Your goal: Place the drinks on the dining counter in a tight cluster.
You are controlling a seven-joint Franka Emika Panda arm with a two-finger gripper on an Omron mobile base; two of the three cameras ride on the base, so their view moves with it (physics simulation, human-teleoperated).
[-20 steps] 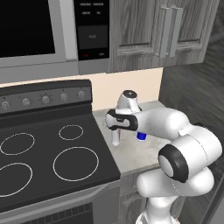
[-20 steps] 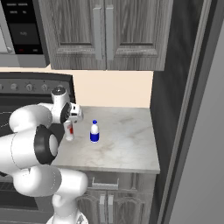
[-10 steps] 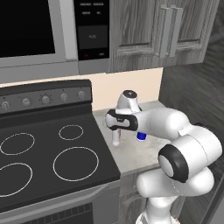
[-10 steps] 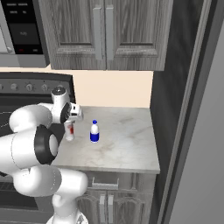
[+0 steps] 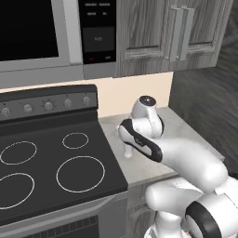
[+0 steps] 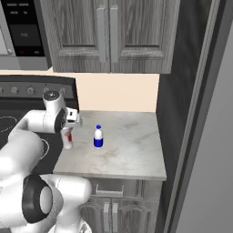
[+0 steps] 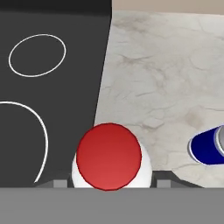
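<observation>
My gripper (image 7: 109, 183) is shut on the slim white drink with the red cap (image 7: 108, 156), with one fingertip on each side of its neck. This bottle (image 6: 68, 140) stands upright on the small marble worktop (image 6: 127, 150), close to the stove's edge. From the left base camera its white body (image 5: 126, 151) shows below my hand (image 5: 135, 137). A short white-and-blue drink with a blue cap (image 6: 98, 137) stands a little to the right, apart from my hand, and shows again (image 7: 208, 144) at the hand view's right edge. The dining counter is out of view.
The black stove (image 5: 51, 167) with ring burners adjoins the worktop on the left. Grey wood cabinets (image 6: 109, 36) and a microwave (image 5: 32, 32) hang overhead. A tall dark panel (image 6: 182, 113) bounds the worktop on the right.
The jaws have closed onto the red-capped bottle. The arm has shifted; the blue-capped bottle stays where it was.
</observation>
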